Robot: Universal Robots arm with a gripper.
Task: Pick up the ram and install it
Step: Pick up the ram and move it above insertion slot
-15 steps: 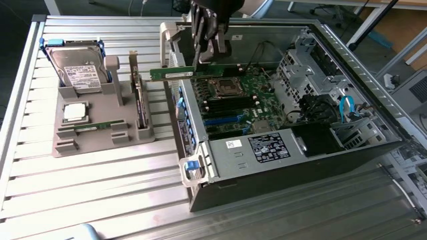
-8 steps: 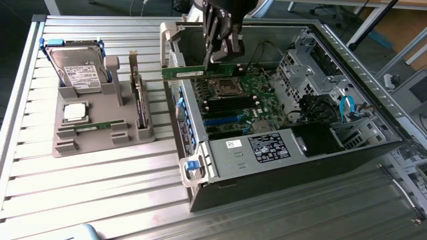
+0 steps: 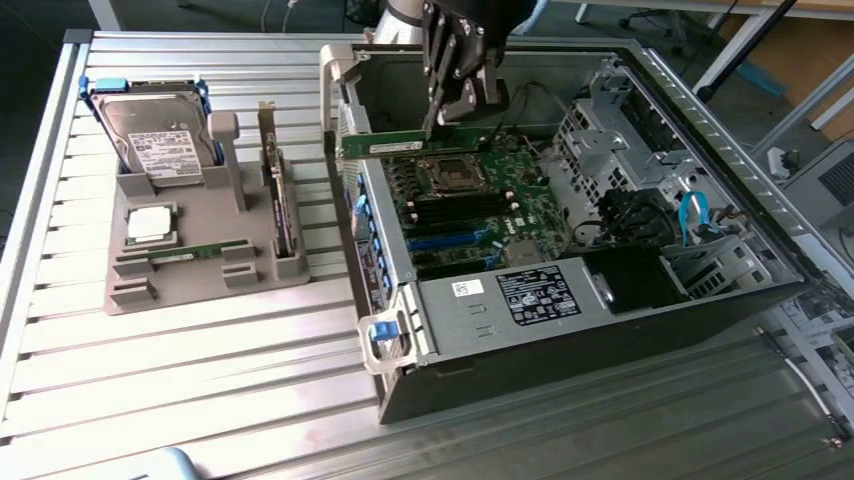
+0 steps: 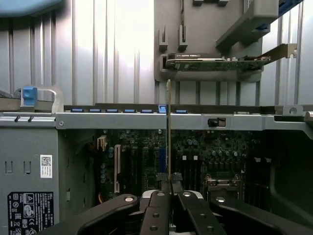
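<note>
The fingers (image 4: 157,208) are pinching the ram (image 3: 384,146) narrowly by its edge above the motherboard (image 3: 487,185), and seating it well is calling for squaring it with the motherboard's memory slots (image 3: 457,212).

There is one worktop (image 3: 174,380) and one open computer case (image 3: 561,380) with one motherboard (image 3: 514,185). There are two rams (image 3: 387,146). One grey holder (image 3: 200,292) carries one hard drive (image 3: 158,140), one silver CPU chip (image 3: 150,225), one expansion card (image 3: 276,200) and one of the rams.
</note>
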